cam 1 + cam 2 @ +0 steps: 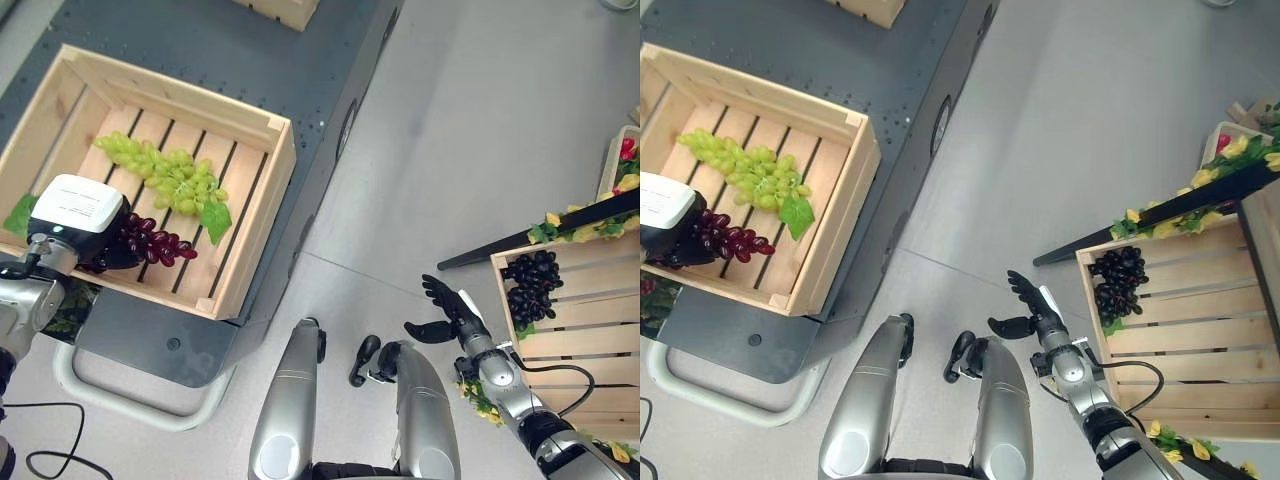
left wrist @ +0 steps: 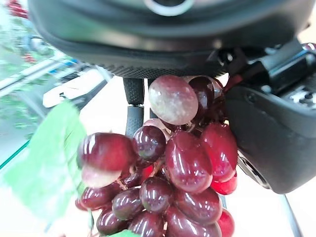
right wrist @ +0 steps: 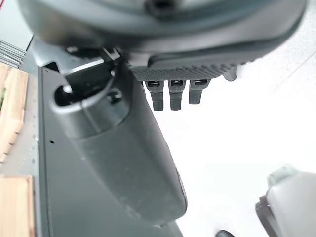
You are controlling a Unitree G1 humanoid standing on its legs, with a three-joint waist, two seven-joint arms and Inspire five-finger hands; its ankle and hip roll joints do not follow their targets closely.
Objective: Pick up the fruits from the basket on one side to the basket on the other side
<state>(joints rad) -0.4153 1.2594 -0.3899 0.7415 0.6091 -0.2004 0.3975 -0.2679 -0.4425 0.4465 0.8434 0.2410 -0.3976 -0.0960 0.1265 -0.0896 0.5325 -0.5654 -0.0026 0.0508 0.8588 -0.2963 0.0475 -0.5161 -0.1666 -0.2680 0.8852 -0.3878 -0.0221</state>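
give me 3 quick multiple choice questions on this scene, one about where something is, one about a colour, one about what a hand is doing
1. Where are the black grapes?
A. in the crate on the robot's right
B. on the floor
C. in the left hand

2. What colour are the grapes lying free in the left crate?
A. black
B. green
C. orange

3. What is the left hand doing?
A. hanging open over the floor
B. closed on the red grapes
C. pressing flat on the crate rim

Answers:
1 A, they lie on the slats of the right crate.
2 B, the green grapes lie across the slats.
3 B, the wrist view shows the red grapes clamped in the hand; the right hand is the open one.
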